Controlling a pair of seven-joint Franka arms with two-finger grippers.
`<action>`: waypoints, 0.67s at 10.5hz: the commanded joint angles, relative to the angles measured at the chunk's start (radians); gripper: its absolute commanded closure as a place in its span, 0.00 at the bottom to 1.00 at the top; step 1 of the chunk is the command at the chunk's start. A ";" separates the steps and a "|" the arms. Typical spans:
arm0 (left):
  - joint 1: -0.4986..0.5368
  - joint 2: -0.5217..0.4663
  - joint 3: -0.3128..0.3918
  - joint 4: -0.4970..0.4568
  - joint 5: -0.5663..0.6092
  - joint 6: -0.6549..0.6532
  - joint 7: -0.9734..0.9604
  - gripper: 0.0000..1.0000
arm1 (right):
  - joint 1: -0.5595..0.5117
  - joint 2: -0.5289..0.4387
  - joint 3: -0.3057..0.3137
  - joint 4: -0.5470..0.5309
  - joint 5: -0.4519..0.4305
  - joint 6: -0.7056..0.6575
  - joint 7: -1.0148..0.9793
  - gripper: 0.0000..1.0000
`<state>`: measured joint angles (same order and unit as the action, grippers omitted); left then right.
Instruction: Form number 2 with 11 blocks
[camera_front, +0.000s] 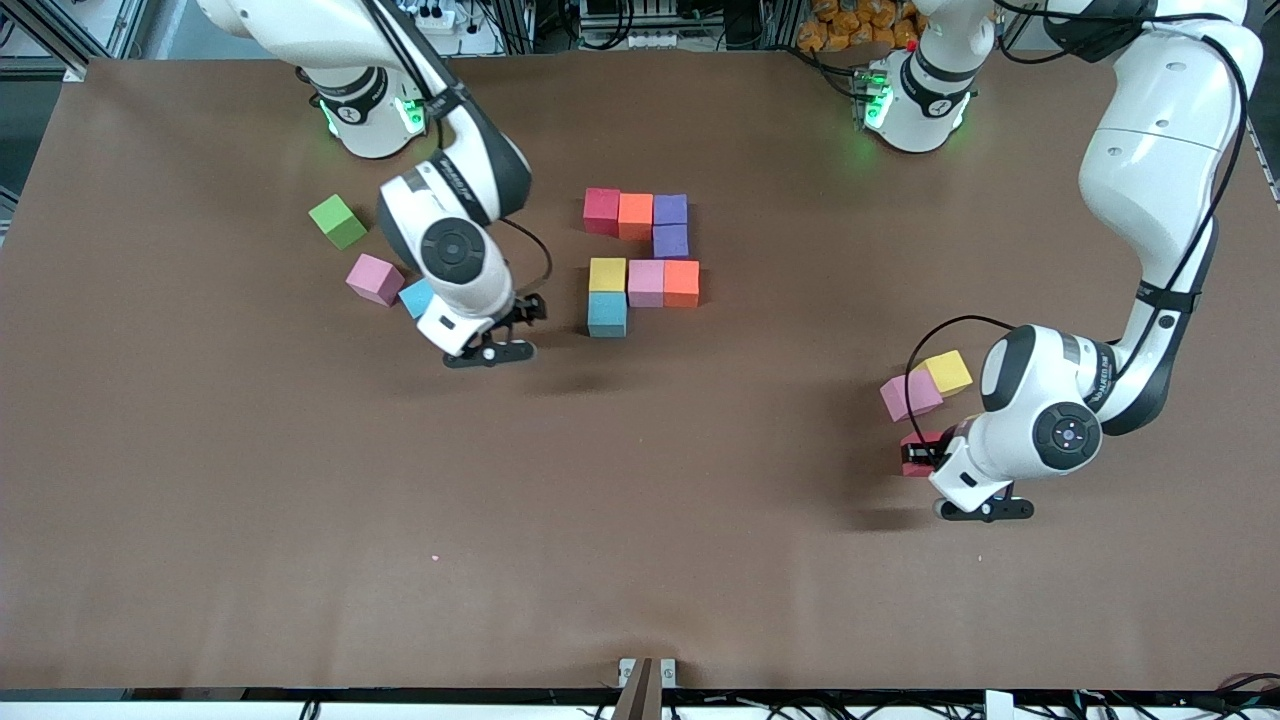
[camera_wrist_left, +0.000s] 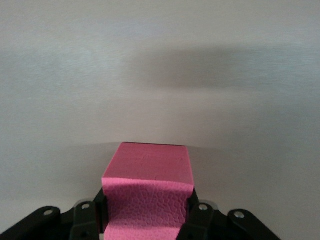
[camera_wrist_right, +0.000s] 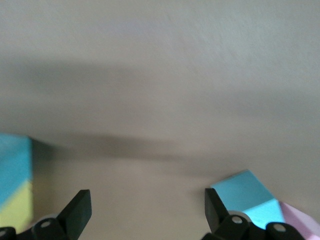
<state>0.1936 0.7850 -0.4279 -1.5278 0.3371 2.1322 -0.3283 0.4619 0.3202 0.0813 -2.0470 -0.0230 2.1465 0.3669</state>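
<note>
1. Left gripper (camera_front: 915, 455): jaws clamped on a red block (camera_front: 916, 443), seen in the left wrist view (camera_wrist_left: 147, 192) as a pebbled matte cube pinched on two opposite faces. It is at the left arm's end of the bench (camera_front: 640, 560); whether the block rests on the bench or hangs just above it I cannot tell.
2. Just beside it, farther from the front camera: a loose pink block (camera_front: 908, 396) and a yellow block (camera_front: 947, 372), corners touching, both skewed.
3. Right gripper (camera_front: 520, 325): jaws apart, nothing between them (right wrist view (camera_wrist_right: 147, 212)), over bare bench beside the unfinished number 2 (camera_front: 645, 262).
4. Beside the right gripper, toward the right arm's end: a light blue block (camera_front: 415, 297), partly hidden by the wrist, touching a tilted pink block (camera_front: 374, 278). A green cube (camera_front: 337, 221) lies farther from the camera, apart.
5. The number 2, mid-bench, eight cubes set edge to edge:
   - row farthest from the camera: red (camera_front: 601, 211), orange (camera_front: 635, 215), purple (camera_front: 670, 209);
   - next row: purple (camera_front: 670, 241) under the purple end;
   - middle row: yellow (camera_front: 607, 274), pink (camera_front: 646, 282), orange (camera_front: 681, 282);
   - nearest row: light blue (camera_front: 607, 313) under the yellow.
</note>
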 joint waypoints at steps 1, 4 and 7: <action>-0.090 -0.036 0.000 0.030 0.016 -0.003 -0.021 0.94 | -0.046 -0.117 0.006 -0.169 -0.014 0.019 -0.141 0.00; -0.233 -0.027 0.000 0.107 -0.007 -0.017 -0.084 0.94 | -0.104 -0.145 0.006 -0.225 -0.017 0.044 -0.279 0.00; -0.447 0.006 0.061 0.246 -0.058 -0.134 -0.172 0.97 | -0.164 -0.145 0.006 -0.274 -0.017 0.131 -0.435 0.00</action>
<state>-0.1416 0.7640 -0.4292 -1.3891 0.3069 2.0916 -0.4792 0.3433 0.2122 0.0764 -2.2592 -0.0258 2.2259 0.0087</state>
